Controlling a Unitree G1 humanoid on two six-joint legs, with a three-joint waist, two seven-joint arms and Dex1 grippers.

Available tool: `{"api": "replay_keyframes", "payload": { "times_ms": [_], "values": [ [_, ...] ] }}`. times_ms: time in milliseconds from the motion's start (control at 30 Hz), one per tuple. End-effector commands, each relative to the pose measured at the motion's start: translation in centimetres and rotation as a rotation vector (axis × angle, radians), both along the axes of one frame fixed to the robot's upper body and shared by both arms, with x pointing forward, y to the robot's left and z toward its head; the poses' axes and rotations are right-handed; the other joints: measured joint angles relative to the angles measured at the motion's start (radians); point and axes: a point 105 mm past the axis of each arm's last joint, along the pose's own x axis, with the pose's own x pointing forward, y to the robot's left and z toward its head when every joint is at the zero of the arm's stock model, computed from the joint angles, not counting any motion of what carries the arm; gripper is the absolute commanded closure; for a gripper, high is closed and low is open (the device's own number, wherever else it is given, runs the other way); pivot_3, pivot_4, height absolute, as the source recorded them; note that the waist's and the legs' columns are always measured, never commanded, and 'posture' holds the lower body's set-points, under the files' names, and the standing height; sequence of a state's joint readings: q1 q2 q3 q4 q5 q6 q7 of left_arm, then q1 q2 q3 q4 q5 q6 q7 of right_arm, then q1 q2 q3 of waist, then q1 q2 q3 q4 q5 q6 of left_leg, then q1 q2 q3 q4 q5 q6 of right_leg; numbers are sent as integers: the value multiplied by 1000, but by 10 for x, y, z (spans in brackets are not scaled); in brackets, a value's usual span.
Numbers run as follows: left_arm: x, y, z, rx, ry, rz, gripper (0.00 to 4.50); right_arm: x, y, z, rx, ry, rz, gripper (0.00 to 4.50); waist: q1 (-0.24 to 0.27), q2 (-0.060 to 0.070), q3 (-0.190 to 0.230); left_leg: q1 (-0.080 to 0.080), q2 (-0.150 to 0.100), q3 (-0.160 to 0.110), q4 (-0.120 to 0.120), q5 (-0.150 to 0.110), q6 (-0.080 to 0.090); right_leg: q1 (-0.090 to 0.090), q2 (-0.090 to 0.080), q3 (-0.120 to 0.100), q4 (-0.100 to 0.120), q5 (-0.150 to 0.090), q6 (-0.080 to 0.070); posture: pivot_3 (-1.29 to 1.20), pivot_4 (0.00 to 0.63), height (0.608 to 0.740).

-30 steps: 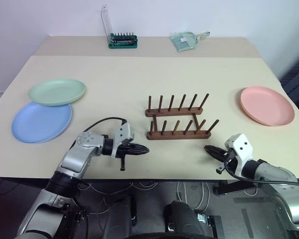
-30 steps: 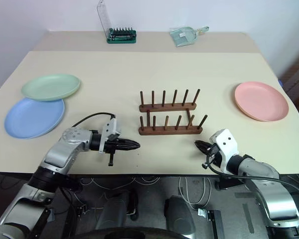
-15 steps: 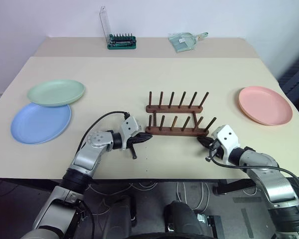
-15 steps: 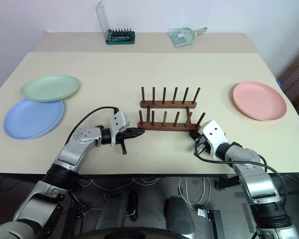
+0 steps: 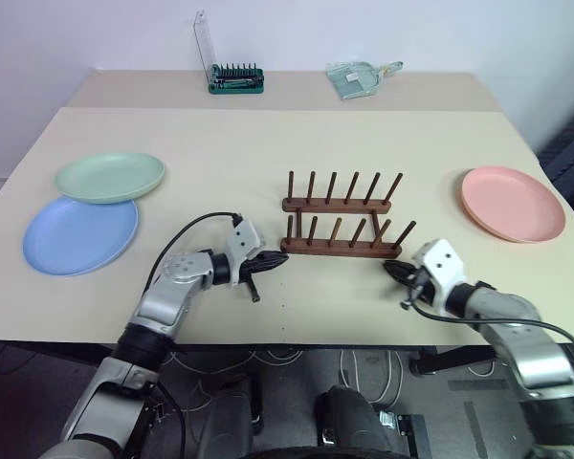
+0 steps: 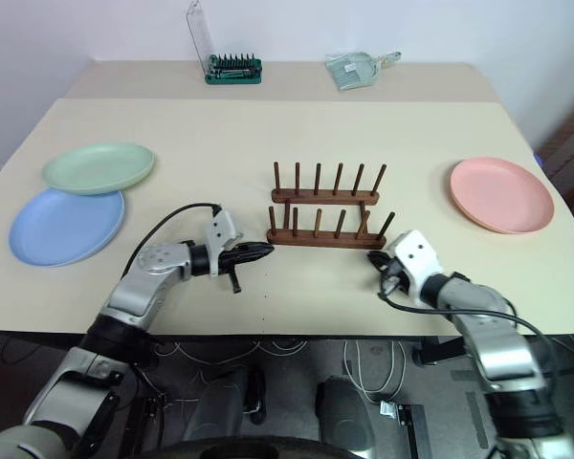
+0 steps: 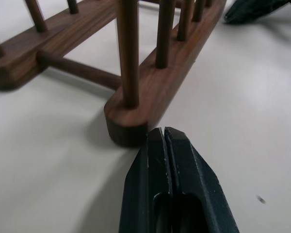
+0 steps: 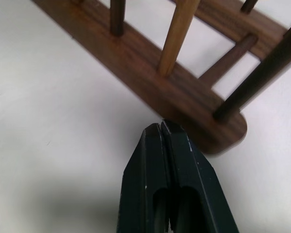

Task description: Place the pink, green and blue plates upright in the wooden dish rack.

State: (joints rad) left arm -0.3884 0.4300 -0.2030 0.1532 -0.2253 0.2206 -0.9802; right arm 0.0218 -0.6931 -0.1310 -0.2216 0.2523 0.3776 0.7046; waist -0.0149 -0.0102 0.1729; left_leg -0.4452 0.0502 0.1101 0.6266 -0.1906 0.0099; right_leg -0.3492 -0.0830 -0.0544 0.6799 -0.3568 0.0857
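Both arms reach low over the near part of the desk (image 5: pixel 268 143), one at each end of the wooden dish rack (image 5: pixel 342 229), which sits mid-desk with its two rows of pegs standing up and nothing in it. The left gripper (image 5: pixel 279 259) lies almost level, pointing in toward the rack's left end; its fingers (image 7: pixel 157 160) are pressed together, holding nothing, with the tips just at the rounded end of the near rail (touching or a hair off, I cannot tell). The forearm angles up from the desk's front edge, a black cable looping over the wrist.

The right gripper (image 5: pixel 392 271) comes in from the other side, tilted slightly down and aimed at the rack's right end. Its fingers (image 8: pixel 161 145) look closed, also empty, tips just beside the near rail's end.

The plates lie flat, well apart from the rack: the green plate (image 5: pixel 109 177) far left with its near edge overlapping the blue plate (image 5: pixel 79 235), and the pink plate (image 5: pixel 512 203) alone at the right
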Motion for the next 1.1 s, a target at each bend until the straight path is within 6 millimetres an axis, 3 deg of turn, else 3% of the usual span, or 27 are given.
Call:
{"api": "replay_keyframes", "payload": {
  "times_ms": [33, 200, 367, 567, 800, 900, 1100],
  "values": [
    [-18, -1, 14, -56, 6, -99, 4500, -3, -23, 40, -29, -87, -37, 2713, 0, 0, 0, 0, 0, 0, 0, 0, 0, 0, 0, 0, 0, 0, 0, 0, 150, 732],
    [-20, -4, 15, -51, 0, -122, 4500, 1, -62, 56, -147, -107, -131, 169, 1, 0, 0, 1, 0, 0, 0, 0, 0, 1, -1, 0, 0, 0, 0, 0, 150, 732],
    [-19, -13, 10, -53, -6, -165, 4500, 30, -105, 47, -329, -107, -295, 68, -3, 0, 0, 1, 0, 0, 0, 0, 0, 0, 0, 0, -1, 0, 0, 0, 150, 732],
    [-23, -18, 3, -65, -13, -207, 4500, 59, -122, 38, -414, -110, -348, 68, -2, 1, 0, 0, 0, 2, 0, 3, -4, -2, 1, 1, 0, 0, 0, 0, 150, 732],
    [-11, -13, 8, -71, -32, -185, 4500, 80, -142, 28, -424, -50, -414, 68, -2, 1, 1, 0, 0, 3, 1, 3, -5, -1, 1, 1, 1, 0, 0, 0, 150, 732],
    [-9, -13, 9, -69, -53, -178, 4500, 82, -143, 25, -402, -33, -414, 850, -2, 1, 1, 0, 0, 3, 1, 3, -5, -1, 1, 1, 1, 0, 0, 0, 150, 732],
    [-9, -14, 23, -83, -92, -183, 4500, 83, -142, 23, -399, -37, -404, 3941, -1, 1, 1, 0, 0, 3, 2, 3, -5, 0, 1, 1, 1, 0, 0, 0, 150, 732]
  ]
}}
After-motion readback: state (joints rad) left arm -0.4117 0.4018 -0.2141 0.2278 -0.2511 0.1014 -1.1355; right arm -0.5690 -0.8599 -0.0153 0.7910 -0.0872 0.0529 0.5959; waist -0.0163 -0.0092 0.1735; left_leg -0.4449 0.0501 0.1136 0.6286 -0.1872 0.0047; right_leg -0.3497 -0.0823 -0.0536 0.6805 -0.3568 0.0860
